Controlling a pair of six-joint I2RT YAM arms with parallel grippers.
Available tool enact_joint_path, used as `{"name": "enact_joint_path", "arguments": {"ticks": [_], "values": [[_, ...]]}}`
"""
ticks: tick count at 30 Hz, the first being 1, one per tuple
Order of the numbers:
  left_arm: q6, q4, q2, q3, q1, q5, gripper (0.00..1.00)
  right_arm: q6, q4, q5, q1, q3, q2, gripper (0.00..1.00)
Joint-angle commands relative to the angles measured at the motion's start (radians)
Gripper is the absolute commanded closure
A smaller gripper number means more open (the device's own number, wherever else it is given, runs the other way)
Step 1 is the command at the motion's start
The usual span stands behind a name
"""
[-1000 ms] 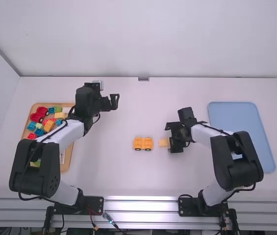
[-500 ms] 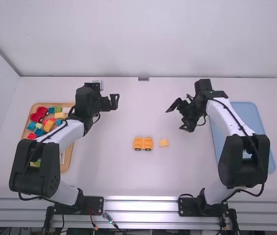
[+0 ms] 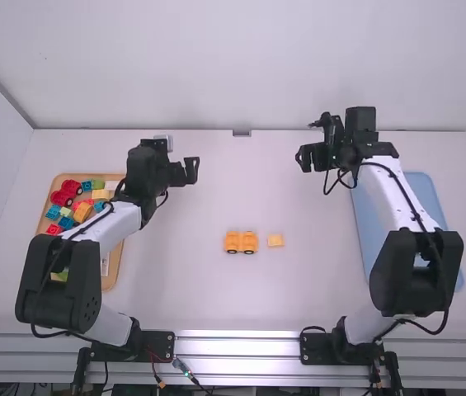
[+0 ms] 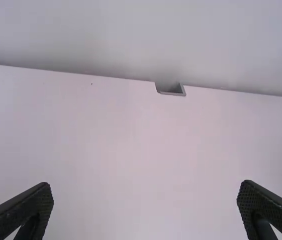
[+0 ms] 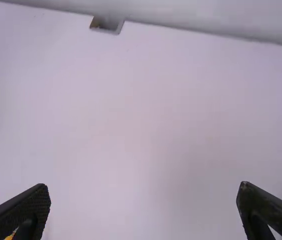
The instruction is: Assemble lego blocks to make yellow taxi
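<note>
I see a block (image 3: 275, 240) and, probably, a car (image 3: 233, 240) nearer the table's (image 3: 216, 297) near edge than my left claw (image 3: 185, 171) and right claw (image 3: 311, 157), both spread wide, empty

Robotics lab, two arms (image 3: 68, 276), white table (image 3: 175, 293)

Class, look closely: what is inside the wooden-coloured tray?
The tray holds red, blue, green, yellow and orange blocks. The left arm covers much of its near half, so whatever lies beneath the arm cannot be seen.
</note>
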Motion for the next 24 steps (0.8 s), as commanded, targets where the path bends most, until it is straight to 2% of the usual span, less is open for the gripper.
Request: {"name": "enact_joint_path", "arguments": {"ticks": [1, 5, 7, 11, 14, 15, 18, 21, 24], "values": [[0.026, -0.018, 0.004, -0.015, 0.004, -0.003, 0.01, -0.017, 0.014, 0.025, 0.002, 0.01, 0.006, 0.01], [0.204, -0.031, 0.004, -0.016, 0.004, 0.057, 0.01, -0.152, -0.005, -0.1, 0.02, 0.01, 0.006, 0.01], [0.376, -0.039, 0.004, -0.016, 0.004, 0.176, 0.01, -0.388, -0.093, -0.245, 0.034, 0.01, 0.006, 0.01], [0.645, -0.076, 0.004, -0.016, 0.004, 0.384, 0.01, -0.729, -0.257, -0.385, 0.063, 0.01, 0.006, 0.01], [0.872, -0.135, 0.004, -0.015, 0.004, 0.538, 0.01, -1.023, -0.418, -0.465, 0.099, 0.01, 0.006, 0.01], [0.897, -0.142, 0.004, -0.015, 0.004, 0.556, 0.01, -1.057, -0.435, -0.472, 0.102, 0.01, 0.006, 0.01], [1.118, -0.229, 0.004, -0.015, 0.004, 0.709, 0.01, -1.383, -0.595, -0.525, 0.133, 0.003, 0.006, 0.01], [1.295, -0.324, 0.004, -0.015, 0.004, 0.812, 0.01, -1.561, -0.622, -0.516, 0.15, -0.029, 0.006, 0.01], [1.454, -0.437, 0.004, -0.015, 0.004, 0.872, 0.01, -1.635, -0.543, -0.52, 0.153, -0.075, 0.006, 0.01]]}}
